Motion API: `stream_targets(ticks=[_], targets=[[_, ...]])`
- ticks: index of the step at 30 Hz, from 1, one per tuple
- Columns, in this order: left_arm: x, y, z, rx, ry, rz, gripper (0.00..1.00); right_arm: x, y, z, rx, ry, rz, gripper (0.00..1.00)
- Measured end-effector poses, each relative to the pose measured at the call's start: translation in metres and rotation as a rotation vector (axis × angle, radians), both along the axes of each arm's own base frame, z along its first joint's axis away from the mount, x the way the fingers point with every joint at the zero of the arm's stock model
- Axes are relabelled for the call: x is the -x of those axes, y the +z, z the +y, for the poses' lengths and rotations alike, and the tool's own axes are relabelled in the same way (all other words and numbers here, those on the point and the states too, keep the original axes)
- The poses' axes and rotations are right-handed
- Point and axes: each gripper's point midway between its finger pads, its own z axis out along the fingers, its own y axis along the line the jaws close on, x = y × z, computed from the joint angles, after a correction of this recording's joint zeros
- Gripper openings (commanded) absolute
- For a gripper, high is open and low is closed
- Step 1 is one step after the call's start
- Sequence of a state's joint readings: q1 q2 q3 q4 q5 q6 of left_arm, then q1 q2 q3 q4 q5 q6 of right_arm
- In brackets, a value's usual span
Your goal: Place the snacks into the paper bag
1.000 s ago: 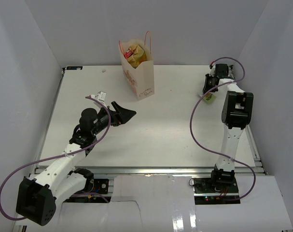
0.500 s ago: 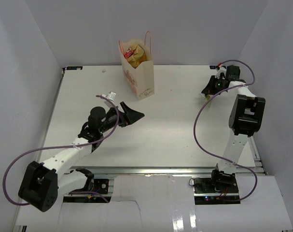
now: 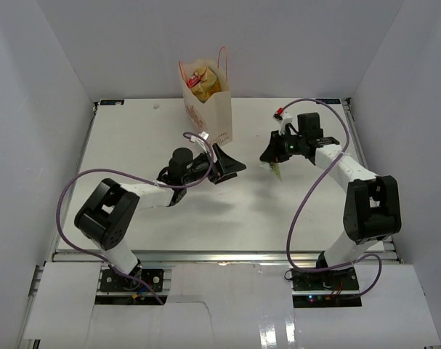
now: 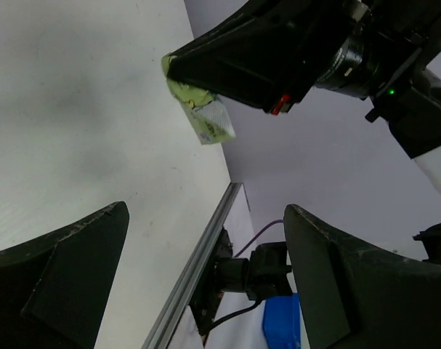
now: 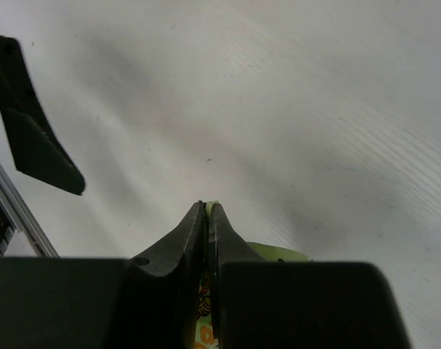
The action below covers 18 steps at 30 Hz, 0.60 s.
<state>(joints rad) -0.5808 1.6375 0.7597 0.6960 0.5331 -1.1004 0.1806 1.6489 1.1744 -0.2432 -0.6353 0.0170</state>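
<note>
The cream paper bag [image 3: 209, 109] stands upright at the table's back centre, with yellow and red snacks [image 3: 203, 80] showing in its mouth. My right gripper [image 3: 269, 156] is shut on a light green candy packet [image 3: 276, 170] and holds it above the table, right of the bag. The packet hangs below the right fingers in the left wrist view [image 4: 202, 115], and its edge shows between the shut fingers in the right wrist view [image 5: 208, 211]. My left gripper [image 3: 231, 166] is open and empty, just below the bag's front, its jaws facing the right gripper.
White walls enclose the table on three sides. The metal rail [image 3: 227, 254] runs along the near edge by the arm bases. Purple cables [image 3: 300, 196] loop from both arms.
My right gripper has swung left from the back right corner toward the centre, carrying the green packet. My left gripper has reached forward and right, up to the bag's front.
</note>
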Motion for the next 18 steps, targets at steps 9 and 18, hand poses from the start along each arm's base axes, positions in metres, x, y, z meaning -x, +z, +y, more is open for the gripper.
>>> stream_targets(ticks=[9,18], targets=[[0.01,-0.009,-0.026,0.101,-0.068,0.114,0.91,0.023,-0.005,0.052,0.055,0.094,-0.046,0.08],[0.014,0.002,-0.03,0.143,-0.079,0.109,0.67,0.032,-0.005,0.071,0.065,0.114,-0.055,0.08]])
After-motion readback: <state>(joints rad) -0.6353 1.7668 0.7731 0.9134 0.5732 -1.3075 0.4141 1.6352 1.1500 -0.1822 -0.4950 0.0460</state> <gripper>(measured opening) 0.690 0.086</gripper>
